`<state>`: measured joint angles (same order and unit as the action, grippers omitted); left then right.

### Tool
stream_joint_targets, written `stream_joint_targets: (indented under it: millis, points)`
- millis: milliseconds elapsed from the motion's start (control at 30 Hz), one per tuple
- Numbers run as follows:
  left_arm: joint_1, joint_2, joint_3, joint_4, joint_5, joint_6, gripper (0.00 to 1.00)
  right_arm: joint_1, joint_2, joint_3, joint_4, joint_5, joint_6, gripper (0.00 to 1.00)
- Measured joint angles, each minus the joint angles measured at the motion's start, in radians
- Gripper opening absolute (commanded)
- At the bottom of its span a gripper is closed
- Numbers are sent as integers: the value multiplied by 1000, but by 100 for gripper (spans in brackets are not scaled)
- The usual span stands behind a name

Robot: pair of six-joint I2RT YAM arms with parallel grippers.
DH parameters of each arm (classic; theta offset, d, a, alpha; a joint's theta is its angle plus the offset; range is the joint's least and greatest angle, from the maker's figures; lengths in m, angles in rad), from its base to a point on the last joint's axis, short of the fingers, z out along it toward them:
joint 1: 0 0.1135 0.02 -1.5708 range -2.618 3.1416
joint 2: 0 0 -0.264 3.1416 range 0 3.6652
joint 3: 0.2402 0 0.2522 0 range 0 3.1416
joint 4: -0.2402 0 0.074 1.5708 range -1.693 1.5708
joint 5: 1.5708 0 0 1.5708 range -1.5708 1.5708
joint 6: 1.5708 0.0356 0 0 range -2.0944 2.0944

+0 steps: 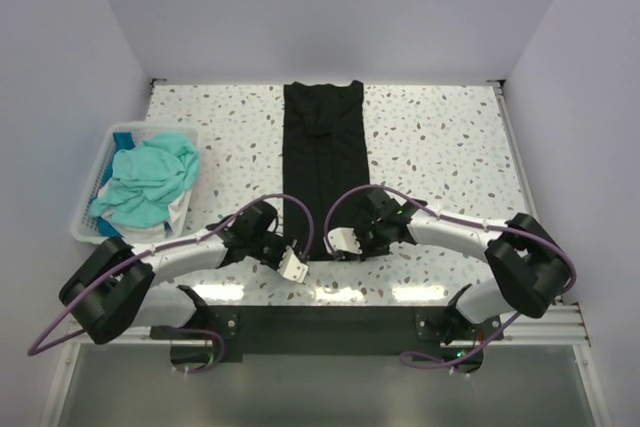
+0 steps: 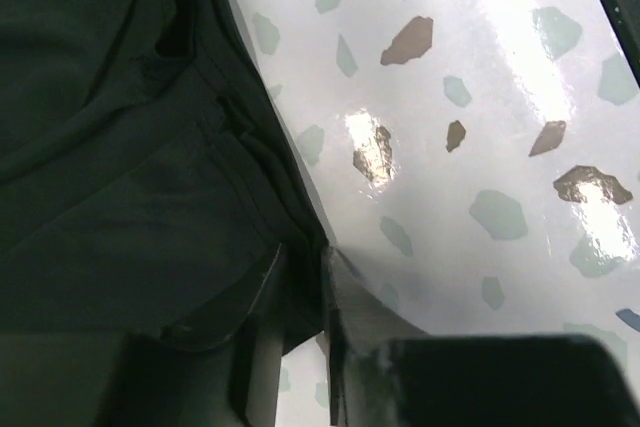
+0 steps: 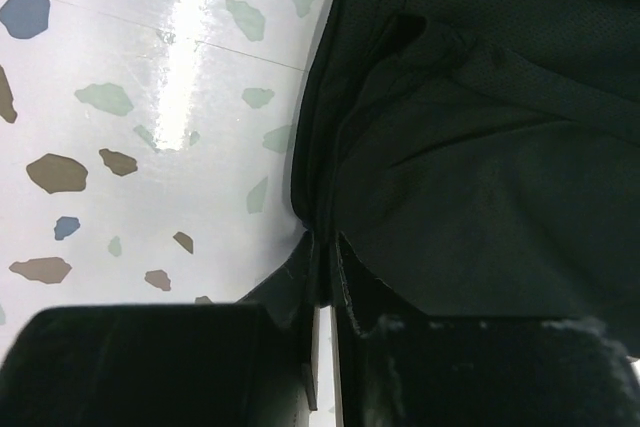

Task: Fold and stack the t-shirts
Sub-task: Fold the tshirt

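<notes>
Nearest the bases, the left fingers were still closing on one near corner of the black t-shirt and the right fingers were pinched shut on the other. Both arms were equally close to it, and its narrow strip ran lengthwise away from them across the bench.

Notes from my console: the black t-shirt reads as matt cloth, with a fine mesh weave in the right wrist view. The table is smooth, glossy, stone-speckled, with lamp glare. The basket is white slatted plastic. The teal t-shirts are soft, crumpled matt cloth.
</notes>
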<state>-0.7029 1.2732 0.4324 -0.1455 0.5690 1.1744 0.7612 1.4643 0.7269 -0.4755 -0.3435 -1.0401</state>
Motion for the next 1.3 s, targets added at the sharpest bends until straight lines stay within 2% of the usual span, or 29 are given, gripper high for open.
stream_joint_targets:
  millis: [33, 200, 467, 600, 800, 967, 1300]
  points:
    - [0, 10, 4, 5, 0, 5, 18, 0, 1, 2, 0, 3, 0, 0]
    - [-3, -4, 5, -29, -4, 20, 0, 13, -19, -10, 5, 15, -1, 0]
    - [-7, -187, 19, -250, 27, 5, 0, 55, -145, -18, -132, 12, 37, 0]
    - [14, -165, 116, -314, 41, -33, 0, 32, -145, 65, -201, 8, 51, 0]
    - [158, -14, 306, -346, 81, -29, 0, -85, -57, 251, -256, -18, 31, 0]
    - [266, 180, 485, -355, 99, -5, 0, -180, 107, 426, -281, -27, -27, 0]
    - [390, 536, 857, -343, 108, 40, 0, -302, 432, 759, -296, -42, -135, 0]
